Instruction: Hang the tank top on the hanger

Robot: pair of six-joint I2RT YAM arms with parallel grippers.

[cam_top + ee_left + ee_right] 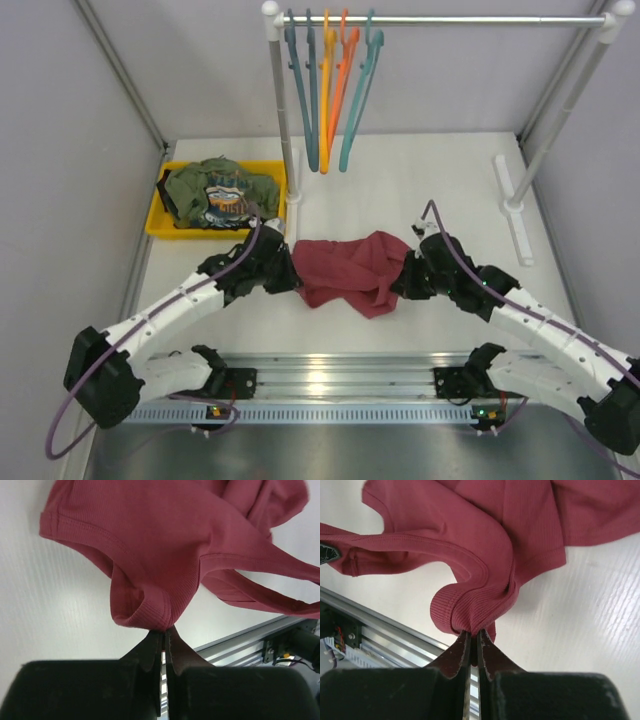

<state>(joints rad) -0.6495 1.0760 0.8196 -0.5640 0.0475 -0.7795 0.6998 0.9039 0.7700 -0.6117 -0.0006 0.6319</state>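
Note:
The maroon tank top (350, 268) hangs crumpled over the white table between my two arms. My left gripper (293, 276) is shut on a fold at its left edge; in the left wrist view the ribbed cloth (150, 555) bunches at the gripper (165, 630). At the garment's right edge my right gripper (400, 281) is shut on a bunched hem, seen up close as tank top (485, 540) pinched at the gripper (475, 632). The teal hanger (362, 90) hangs rightmost on the rail at the back, far from both grippers.
Two slate-blue hangers (301, 90), a yellow hanger (326, 95) and an orange hanger (343, 80) hang on the rack rail (450, 19). A yellow bin (160, 222) at the left holds an olive-green garment (215, 192). The rack's white feet (517, 207) stand at the right and beside the bin.

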